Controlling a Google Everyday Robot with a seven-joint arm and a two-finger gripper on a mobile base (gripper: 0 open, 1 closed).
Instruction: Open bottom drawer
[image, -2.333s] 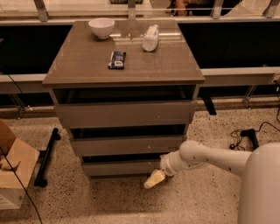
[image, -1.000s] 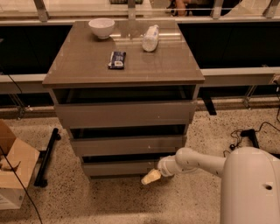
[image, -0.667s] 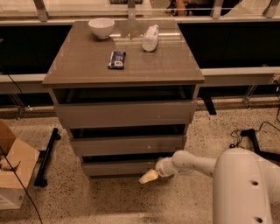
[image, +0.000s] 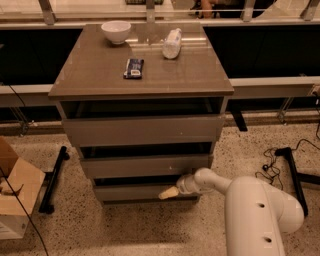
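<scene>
The bottom drawer (image: 125, 192) is the lowest and shortest of three grey-taupe fronts in the cabinet. My gripper (image: 169, 193) is at the right half of that front, at its upper edge, with its tan fingertips pointing left. My white arm (image: 250, 210) reaches in from the lower right. Above it are the middle drawer (image: 145, 165) and the top drawer (image: 142, 130). A dark gap shows above the bottom drawer's front.
On the cabinet top (image: 100, 75) are a white bowl (image: 116, 31), a dark packet (image: 133, 68) and a white bottle lying down (image: 172, 43). A cardboard box (image: 15, 195) stands at the left on the floor. A black stand (image: 52, 180) and cables (image: 280, 160) lie beside the cabinet.
My gripper has moved down and toward the bottom drawer's front, to its upper edge. My arm has come further into view.
</scene>
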